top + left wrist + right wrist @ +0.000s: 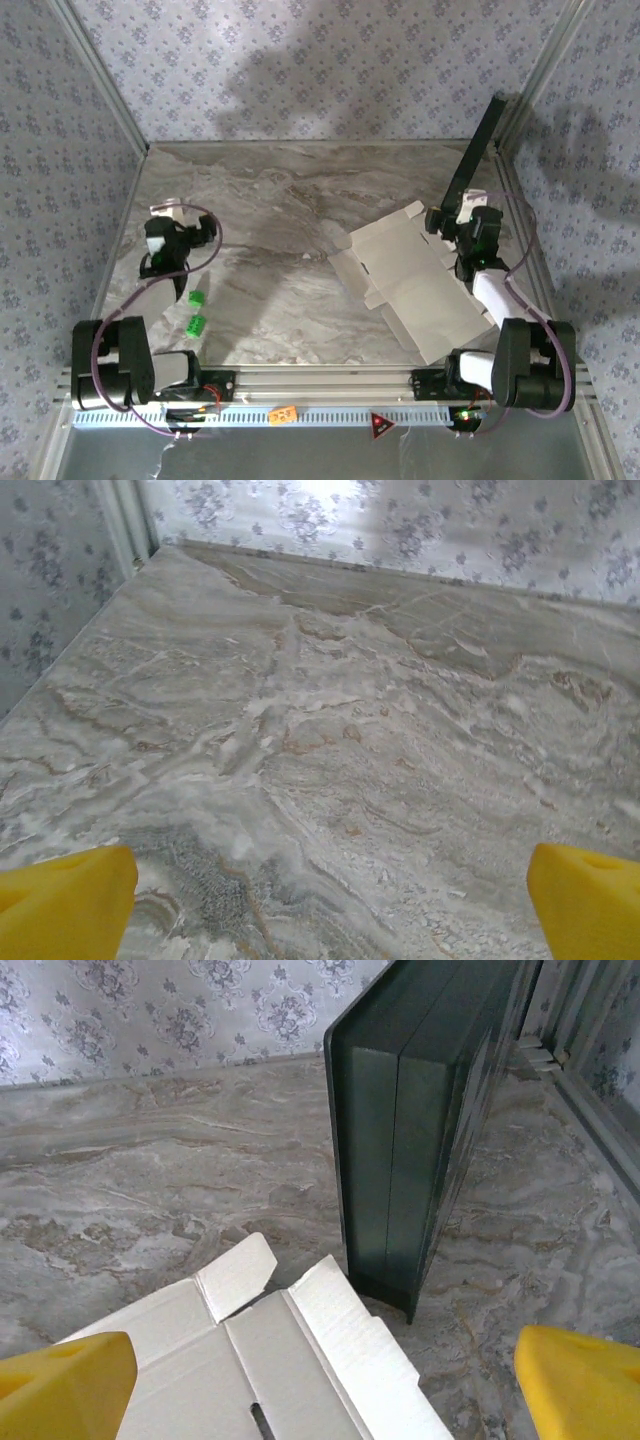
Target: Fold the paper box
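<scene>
The paper box [250, 1360], below the right tool [325, 1400], is matt, smooth beige cardboard. The black panel [420, 1140] ahead is smooth and faintly glossy. The desk [330, 730] has a marble-patterned, low-sheen surface. The tool fingers [60, 1385] are matt yellow.

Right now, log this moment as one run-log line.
paper box: flat, unfolded | left jaws: open, empty, over table | right jaws: open, empty, near box's far flaps | folding: not started

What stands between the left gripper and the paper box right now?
Nothing visible: only bare table lies between the left gripper and the paper box. The green blocks sit nearer the arm bases, off that line.
</scene>
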Controlling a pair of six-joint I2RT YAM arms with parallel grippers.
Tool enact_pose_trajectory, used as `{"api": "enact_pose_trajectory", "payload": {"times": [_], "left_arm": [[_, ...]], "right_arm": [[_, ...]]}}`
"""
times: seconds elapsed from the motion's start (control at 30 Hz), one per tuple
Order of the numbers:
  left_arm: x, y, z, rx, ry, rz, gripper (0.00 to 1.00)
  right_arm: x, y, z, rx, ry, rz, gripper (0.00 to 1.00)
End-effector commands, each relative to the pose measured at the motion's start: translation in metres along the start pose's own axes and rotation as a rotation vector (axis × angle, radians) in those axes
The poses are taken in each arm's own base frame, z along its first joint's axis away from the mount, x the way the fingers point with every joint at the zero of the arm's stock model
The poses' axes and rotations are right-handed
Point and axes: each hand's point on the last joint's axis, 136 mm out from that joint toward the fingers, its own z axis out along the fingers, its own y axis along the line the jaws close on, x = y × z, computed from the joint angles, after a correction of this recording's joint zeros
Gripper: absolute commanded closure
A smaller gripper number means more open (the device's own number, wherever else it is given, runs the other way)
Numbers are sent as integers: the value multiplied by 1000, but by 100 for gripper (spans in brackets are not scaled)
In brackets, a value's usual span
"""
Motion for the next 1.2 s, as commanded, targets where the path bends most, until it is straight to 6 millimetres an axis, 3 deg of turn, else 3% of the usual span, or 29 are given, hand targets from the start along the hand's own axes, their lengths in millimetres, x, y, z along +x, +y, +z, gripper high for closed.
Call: {"api": "enact_pose_trajectory", "payload": {"times": [0.0, 0.17, 0.33, 0.63, 0.83, 1.17], "left_arm": [[-1, -2, -11, -21, 110, -143, 1], [20, -62, -26, 188, 300, -238, 5], [60, -133, -51, 360, 486, -218, 6], [115, -222, -98, 537, 698, -227, 8], [147, -265, -108, 608, 796, -325, 14], [170, -335, -115, 743, 911, -381, 31]], "right_arm": [[34, 9, -12, -24, 215, 133, 1], [60, 23, -26, -64, 404, 260, 1], [92, 45, -44, -142, 578, 310, 1], [151, 70, -72, -128, 795, 285, 1], [166, 81, -80, -117, 837, 257, 1], [173, 90, -87, -121, 864, 224, 1]]}}
